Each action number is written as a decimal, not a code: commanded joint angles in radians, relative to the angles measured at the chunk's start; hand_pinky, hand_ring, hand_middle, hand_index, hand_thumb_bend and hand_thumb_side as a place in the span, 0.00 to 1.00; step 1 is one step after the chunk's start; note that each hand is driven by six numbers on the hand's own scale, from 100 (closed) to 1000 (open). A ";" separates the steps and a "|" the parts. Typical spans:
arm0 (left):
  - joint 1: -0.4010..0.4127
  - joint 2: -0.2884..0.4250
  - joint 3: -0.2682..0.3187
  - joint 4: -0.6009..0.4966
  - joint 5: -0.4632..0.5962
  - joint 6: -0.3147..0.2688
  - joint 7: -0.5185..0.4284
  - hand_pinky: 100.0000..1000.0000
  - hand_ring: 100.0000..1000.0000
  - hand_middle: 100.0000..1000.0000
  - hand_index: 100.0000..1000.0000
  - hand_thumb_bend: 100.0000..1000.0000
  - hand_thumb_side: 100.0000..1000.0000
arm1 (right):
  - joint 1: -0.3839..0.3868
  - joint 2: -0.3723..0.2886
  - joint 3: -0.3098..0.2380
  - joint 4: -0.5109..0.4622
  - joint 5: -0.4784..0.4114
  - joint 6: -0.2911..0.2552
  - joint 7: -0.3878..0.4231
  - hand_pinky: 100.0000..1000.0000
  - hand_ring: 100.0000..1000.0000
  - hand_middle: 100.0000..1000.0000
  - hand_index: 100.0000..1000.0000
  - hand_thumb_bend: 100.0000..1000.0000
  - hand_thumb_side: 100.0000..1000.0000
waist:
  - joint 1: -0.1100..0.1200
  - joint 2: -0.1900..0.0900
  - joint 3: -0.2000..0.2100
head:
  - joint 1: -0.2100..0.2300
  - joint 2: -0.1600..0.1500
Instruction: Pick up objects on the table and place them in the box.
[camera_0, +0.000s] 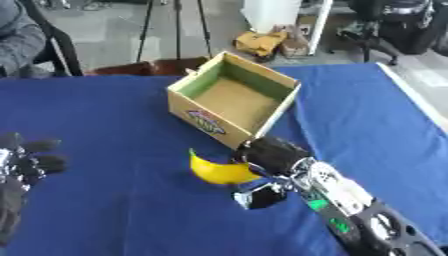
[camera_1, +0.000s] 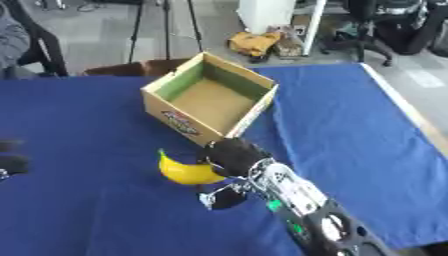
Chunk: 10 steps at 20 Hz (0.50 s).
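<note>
My right hand (camera_0: 273, 156) curls round the banana (camera_0: 219, 171) on the worktop (camera_0: 105, 200), at the box's (camera_0: 233, 98) six o'clock. I should lift clear of the near wall before releasing.

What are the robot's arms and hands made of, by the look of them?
The right hand is black, on a forearm of silver metal with round cut-outs, black framing and small green lights or markings. The left hand, at the left edge, is black too, with silvery parts near its fingers.
</note>
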<state>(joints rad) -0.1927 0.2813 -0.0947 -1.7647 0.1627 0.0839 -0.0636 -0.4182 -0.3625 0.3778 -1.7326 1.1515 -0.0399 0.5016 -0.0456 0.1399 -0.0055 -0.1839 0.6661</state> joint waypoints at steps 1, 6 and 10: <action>-0.007 0.013 0.005 -0.015 0.002 -0.001 0.003 0.68 0.64 0.70 0.65 0.12 1.00 | -0.033 -0.049 -0.030 -0.043 -0.016 0.014 0.001 0.44 0.43 0.45 0.58 0.00 0.41 | 0.004 -0.016 0.000 | 0.003 -0.011; -0.005 0.010 0.003 -0.016 0.004 -0.001 0.002 0.68 0.64 0.70 0.65 0.12 1.00 | -0.093 -0.112 -0.078 -0.022 -0.026 0.052 -0.018 0.44 0.42 0.45 0.58 0.00 0.35 | 0.008 -0.019 0.009 | 0.001 -0.016; -0.007 0.008 -0.002 -0.016 0.006 0.000 -0.003 0.68 0.64 0.70 0.65 0.12 1.00 | -0.152 -0.147 -0.125 0.061 -0.033 0.094 -0.053 0.44 0.42 0.44 0.57 0.00 0.33 | 0.010 -0.021 0.030 | -0.014 -0.023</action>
<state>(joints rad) -0.1923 0.2813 -0.0952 -1.7648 0.1664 0.0844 -0.0643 -0.5492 -0.4746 0.2794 -1.6849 1.1292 0.0401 0.4607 -0.0388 0.1330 0.0272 -0.1916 0.6548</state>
